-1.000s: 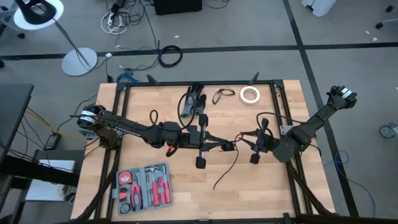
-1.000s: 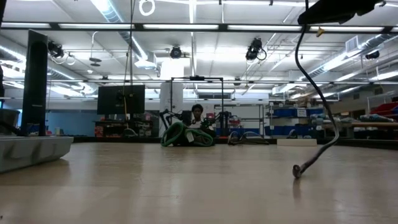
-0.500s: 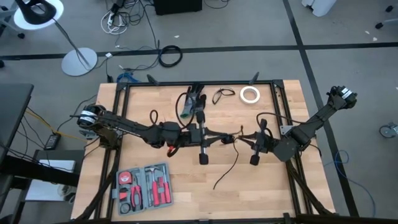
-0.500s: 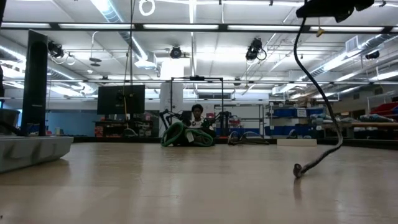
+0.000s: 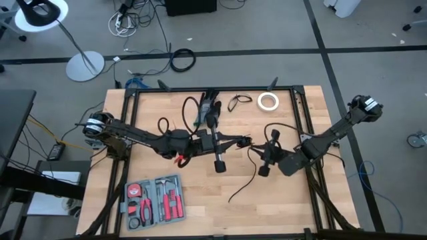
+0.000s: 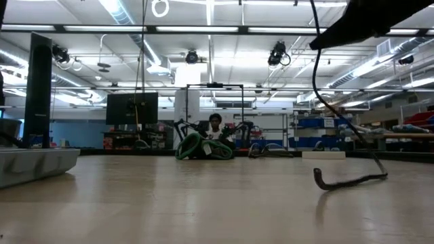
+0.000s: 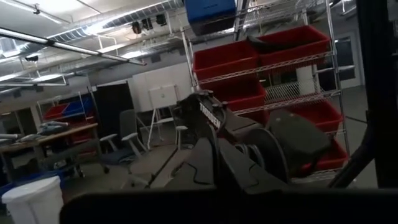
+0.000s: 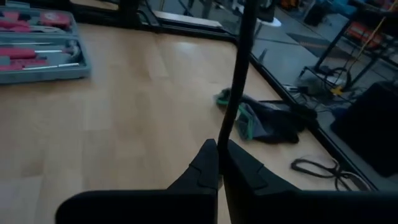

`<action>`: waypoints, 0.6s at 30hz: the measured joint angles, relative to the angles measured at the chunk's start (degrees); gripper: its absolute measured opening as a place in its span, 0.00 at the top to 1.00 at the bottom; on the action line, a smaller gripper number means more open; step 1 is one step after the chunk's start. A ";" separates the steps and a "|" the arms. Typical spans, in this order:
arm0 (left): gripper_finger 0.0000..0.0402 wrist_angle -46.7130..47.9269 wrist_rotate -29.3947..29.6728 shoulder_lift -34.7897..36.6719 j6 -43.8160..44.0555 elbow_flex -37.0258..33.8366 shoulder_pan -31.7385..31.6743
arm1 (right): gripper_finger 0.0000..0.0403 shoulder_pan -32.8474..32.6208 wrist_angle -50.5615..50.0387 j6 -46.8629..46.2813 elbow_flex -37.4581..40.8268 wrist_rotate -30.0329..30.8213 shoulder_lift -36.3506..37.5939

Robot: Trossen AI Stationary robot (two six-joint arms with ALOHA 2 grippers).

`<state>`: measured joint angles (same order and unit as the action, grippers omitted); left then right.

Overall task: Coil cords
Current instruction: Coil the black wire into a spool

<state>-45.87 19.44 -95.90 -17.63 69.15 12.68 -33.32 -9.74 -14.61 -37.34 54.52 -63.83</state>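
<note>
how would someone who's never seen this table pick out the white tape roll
Start at the wooden table and go to its far edge, toward the right corner. The white tape roll lies flat there, just right of a pair of black-framed glasses. It is the only white ring among dark cords.

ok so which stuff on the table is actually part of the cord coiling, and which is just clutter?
In the job: long thin black cord, clamped in the shut right gripper; left gripper, close by at mid-table.
Lying about: white tape roll; black-framed glasses; grey plastic tool case with red-handled tools; dark and green bundle.
</note>
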 joint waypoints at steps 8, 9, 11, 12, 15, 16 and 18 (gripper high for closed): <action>1.00 -3.93 3.46 0.00 -1.69 -0.01 0.58 | 0.99 2.34 10.22 6.34 0.00 -5.18 -1.29; 1.00 -4.60 3.56 -0.01 -1.75 -0.01 0.54 | 0.99 2.48 12.41 7.46 0.00 -5.32 -1.92; 1.00 -5.73 4.58 -0.02 -2.23 -0.01 0.55 | 0.99 2.95 17.80 10.29 0.00 -5.51 -3.53; 1.00 -6.02 5.25 -0.02 -2.90 0.00 0.56 | 0.99 3.24 20.63 11.71 0.00 -6.05 -4.44; 1.00 -5.46 7.92 -0.02 -3.92 0.02 0.62 | 0.99 4.27 29.50 16.08 0.02 -7.09 -7.46; 1.00 -5.03 8.18 -0.04 -3.99 0.02 0.59 | 0.99 4.67 31.74 17.40 0.00 -7.32 -8.33; 1.00 -3.77 8.44 -0.04 -3.99 0.02 0.56 | 0.99 5.64 34.46 18.69 0.00 -7.42 -9.80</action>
<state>-49.64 27.88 -95.94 -21.63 69.17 13.23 -27.68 24.72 4.07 -37.34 47.10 -73.63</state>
